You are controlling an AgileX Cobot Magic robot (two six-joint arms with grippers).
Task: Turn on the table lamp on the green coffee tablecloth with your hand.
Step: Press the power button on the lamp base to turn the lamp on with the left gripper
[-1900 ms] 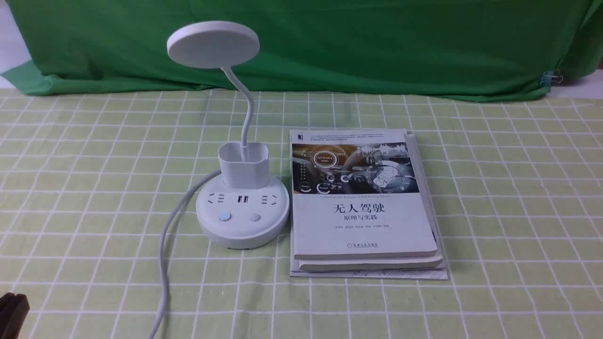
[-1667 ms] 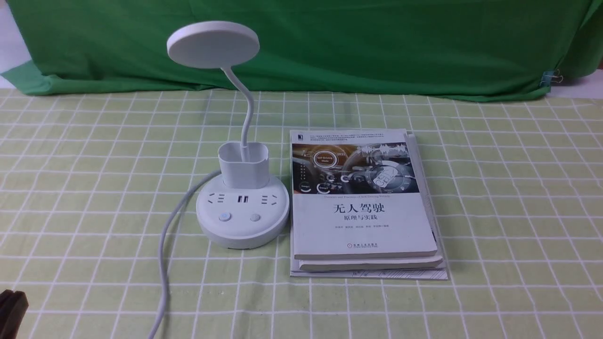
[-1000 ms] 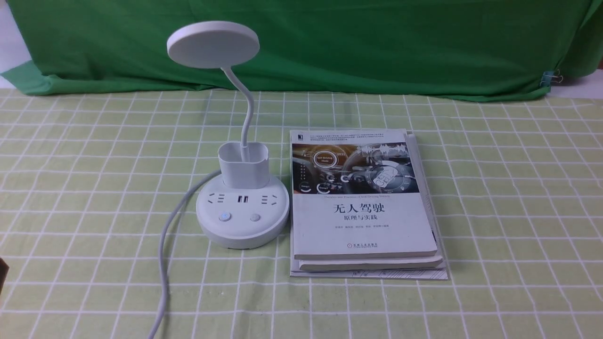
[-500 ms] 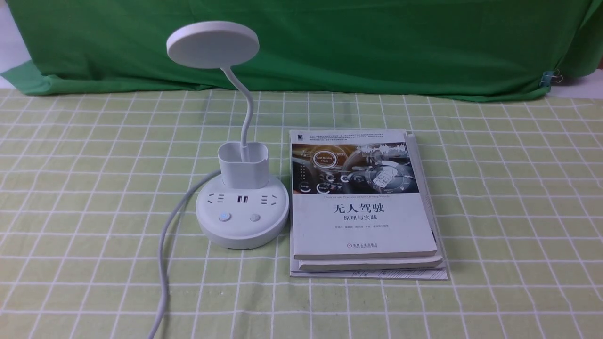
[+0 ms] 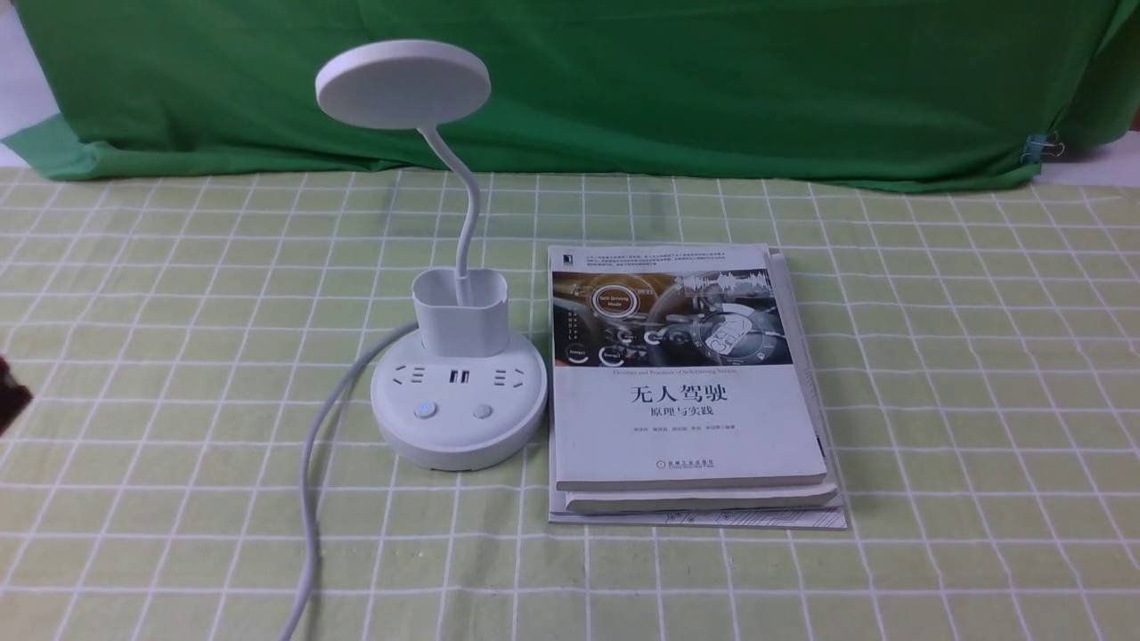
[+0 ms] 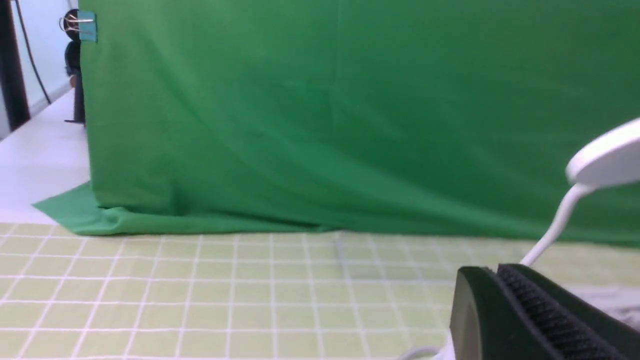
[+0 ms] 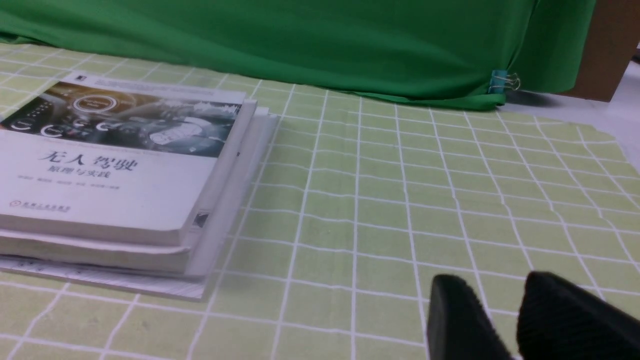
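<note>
The white table lamp stands on the green coffee tablecloth, left of centre, with its disc head unlit. Two buttons sit on the front of its round base. Its cord runs toward the near edge. My left gripper shows only as a dark tip at the far left edge, well left of the lamp. In the left wrist view the left gripper has its jaws pressed together, with the lamp head beyond it. My right gripper is slightly open and empty above the cloth.
A stack of books lies right beside the lamp base and also shows in the right wrist view. The plain dark green backdrop cloth hangs along the back, held by a clip at the right.
The left gripper's dark tip slid out of the lower left corner and now shows higher up at the left edge. The lamp and books have not moved.
</note>
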